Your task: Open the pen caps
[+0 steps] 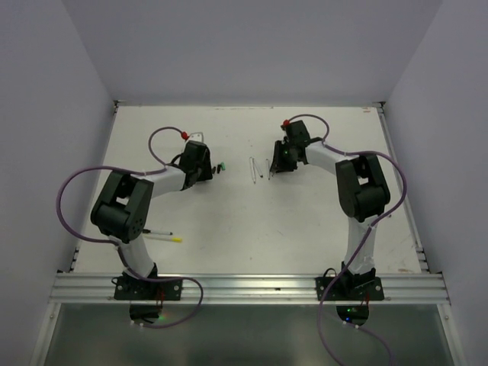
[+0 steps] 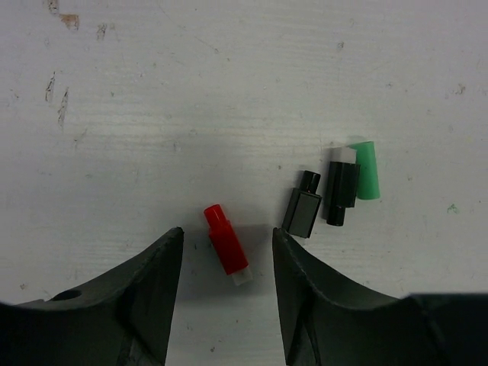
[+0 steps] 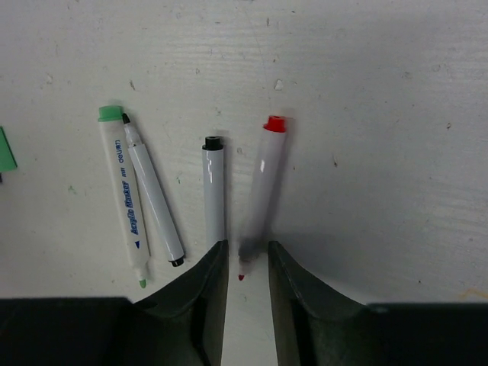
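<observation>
In the left wrist view a red pen cap [image 2: 226,244] lies on the white table between the fingers of my open left gripper [image 2: 227,235], touching neither. Two black caps [image 2: 303,207] [image 2: 342,191] and a green cap [image 2: 367,169] lie just to its right. My right gripper [image 3: 247,248] is narrowly open. The uncapped red-tipped pen [image 3: 261,183] looks blurred, and its tip end sits loose between the jaws. From above, the left gripper [image 1: 209,172] is by the caps [image 1: 221,166] and the right gripper [image 1: 275,167] is by the pens [image 1: 252,169].
Three more uncapped white pens lie left of the red one: a green-ended one [image 3: 122,191], a thin black-tipped one [image 3: 154,197] and a black-ended one [image 3: 214,191]. Two pens, one with a yellow cap [image 1: 168,239], lie by the left arm's base. Purple cables loop over both arms.
</observation>
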Robot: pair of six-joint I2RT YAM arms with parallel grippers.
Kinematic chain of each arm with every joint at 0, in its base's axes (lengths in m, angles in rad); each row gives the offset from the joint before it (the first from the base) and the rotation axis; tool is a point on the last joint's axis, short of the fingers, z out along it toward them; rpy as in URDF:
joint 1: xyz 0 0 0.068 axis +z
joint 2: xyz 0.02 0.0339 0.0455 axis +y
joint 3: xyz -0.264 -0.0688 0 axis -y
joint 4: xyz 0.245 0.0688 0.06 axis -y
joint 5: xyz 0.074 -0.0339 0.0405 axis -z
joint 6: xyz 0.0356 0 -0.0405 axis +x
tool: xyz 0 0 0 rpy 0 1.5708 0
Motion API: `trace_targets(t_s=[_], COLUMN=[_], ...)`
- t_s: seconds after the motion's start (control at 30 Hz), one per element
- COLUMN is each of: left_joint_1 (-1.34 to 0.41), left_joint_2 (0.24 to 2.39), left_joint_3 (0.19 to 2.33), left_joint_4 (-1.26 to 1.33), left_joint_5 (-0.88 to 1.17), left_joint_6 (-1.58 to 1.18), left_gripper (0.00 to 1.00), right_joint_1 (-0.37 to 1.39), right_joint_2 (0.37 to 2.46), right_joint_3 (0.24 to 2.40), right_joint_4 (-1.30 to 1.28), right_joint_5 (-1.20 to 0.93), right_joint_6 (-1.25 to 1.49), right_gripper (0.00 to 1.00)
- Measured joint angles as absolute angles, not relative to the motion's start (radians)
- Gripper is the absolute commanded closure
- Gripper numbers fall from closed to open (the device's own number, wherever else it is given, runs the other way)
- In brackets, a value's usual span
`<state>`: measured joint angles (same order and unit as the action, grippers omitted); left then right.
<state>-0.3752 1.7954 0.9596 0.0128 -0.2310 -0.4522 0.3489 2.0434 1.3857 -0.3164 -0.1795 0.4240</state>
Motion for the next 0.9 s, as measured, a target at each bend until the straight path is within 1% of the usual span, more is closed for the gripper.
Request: trace_targets(t_s=[0.03, 0.07, 0.13, 0.27, 0.4, 0.43, 0.47, 0.57, 0.63, 0.67, 0.73, 0.8, 0.9], left_joint_1=[-0.375, -0.374, -0.374, -0.374, -0.373, -0.372, -0.371, -0.364, -0.36, -0.358, -0.356, -0.353, -0.34], left_joint_2=[1.791, 1.784, 1.758, 1.689, 1.611, 1.588, 1.567, 1.499, 1.438, 1.407, 1.361, 1.35, 1.393], left_joint_3=[0.96, 0.96, 0.96, 0.971, 0.986, 0.987, 0.987, 0.98, 0.957, 0.939, 0.907, 0.886, 0.874], left_joint_4=[0.012, 0.008, -0.013, -0.089, -0.172, -0.202, -0.233, -0.334, -0.419, -0.462, -0.56, -0.646, -0.776], left_joint_5=[-0.232, -0.233, -0.248, -0.319, -0.399, -0.415, -0.429, -0.471, -0.503, -0.513, -0.52, -0.513, -0.472], left_joint_6=[-0.453, -0.455, -0.464, -0.51, -0.574, -0.593, -0.616, -0.703, -0.791, -0.839, -0.936, -1.021, -1.129], left_gripper=[0.45, 0.42, 0.38, 0.29, 0.29, 0.26, 0.19, 0.09, 0.07, 0.08, 0.12, 0.14, 0.14], right_joint_1=[0.349, 0.352, 0.354, 0.366, 0.407, 0.426, 0.447, 0.517, 0.567, 0.592, 0.638, 0.678, 0.713], right_joint_2=[2.043, 2.043, 2.043, 2.043, 2.025, 2.016, 2.003, 1.938, 1.876, 1.843, 1.776, 1.726, 1.691], right_joint_3=[1.388, 1.39, 1.394, 1.399, 1.402, 1.403, 1.403, 1.401, 1.395, 1.389, 1.368, 1.345, 1.305], right_joint_4=[-0.317, -0.318, -0.32, -0.323, -0.353, -0.366, -0.377, -0.406, -0.407, -0.404, -0.402, -0.4, -0.392], right_joint_5=[-0.183, -0.183, -0.184, -0.175, -0.133, -0.117, -0.107, -0.083, -0.079, -0.079, -0.081, -0.085, -0.1], right_joint_6=[0.422, 0.421, 0.418, 0.411, 0.387, 0.381, 0.376, 0.373, 0.374, 0.375, 0.377, 0.381, 0.381], right_gripper=[0.64, 0.6, 0.55, 0.5, 0.48, 0.47, 0.47, 0.47, 0.47, 0.47, 0.47, 0.47, 0.47])
